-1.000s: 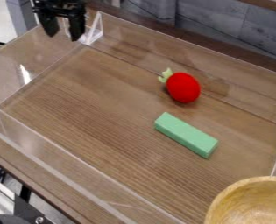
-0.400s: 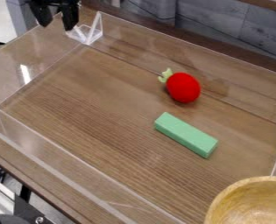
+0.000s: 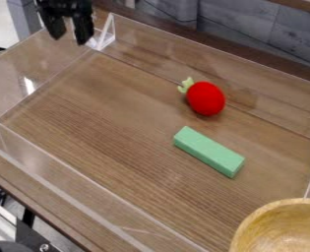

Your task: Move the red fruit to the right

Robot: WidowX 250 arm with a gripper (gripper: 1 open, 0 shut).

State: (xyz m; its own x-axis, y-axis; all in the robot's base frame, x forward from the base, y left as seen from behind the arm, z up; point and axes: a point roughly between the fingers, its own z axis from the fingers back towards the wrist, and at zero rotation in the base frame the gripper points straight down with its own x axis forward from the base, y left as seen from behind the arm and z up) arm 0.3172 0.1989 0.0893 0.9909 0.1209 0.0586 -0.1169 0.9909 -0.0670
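The red fruit (image 3: 205, 96) is a small red toy with a light green stem on its upper left. It rests on the wooden floor of the clear tray, right of centre. My gripper (image 3: 67, 31) hangs at the top left corner of the view, far to the left of the fruit. Its dark fingers (image 3: 83, 30) point down and stand open with nothing between them.
A flat green block (image 3: 208, 152) lies just in front of the fruit. Clear plastic walls (image 3: 26, 84) ring the wooden tray. A wooden bowl's rim (image 3: 282, 231) shows at the bottom right corner.
The gripper rose slightly toward the top edge and came back down to about where it was. The fruit and the block have not moved.
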